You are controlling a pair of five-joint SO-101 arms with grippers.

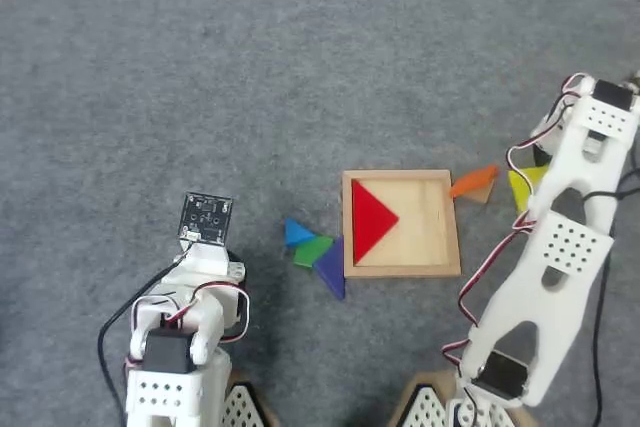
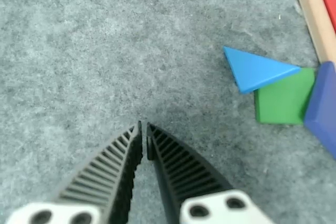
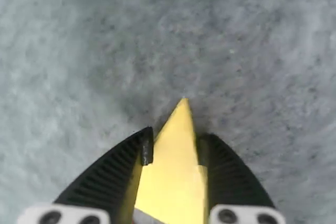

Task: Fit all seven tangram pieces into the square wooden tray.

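**Yellow piece on the table:** The right end effector (image 3: 176, 139) has a yellow triangle (image 3: 173, 182) between its part-open ribbed fingers (image 3: 121, 166). The piece's sharp tip pokes out past the fingertips on the grey table (image 1: 150, 97).

The wooden tray (image 1: 405, 269), holding one red triangle (image 1: 372, 219), sits near that end effector, with an orange piece (image 1: 475, 182) between them.

The left end effector (image 2: 144, 127) is closed on nothing. A blue triangle (image 2: 257, 69), a green square (image 2: 283, 98) and an indigo piece (image 2: 323, 108) lie ahead of it and off to one side, apart from its tips.

The yellow triangle looks thin, rigid and light, with smooth faces likely to slip. Pinched on its slanting edges it could squirt forward, so a hold well back from the tip, toward the wide base, seems safest.
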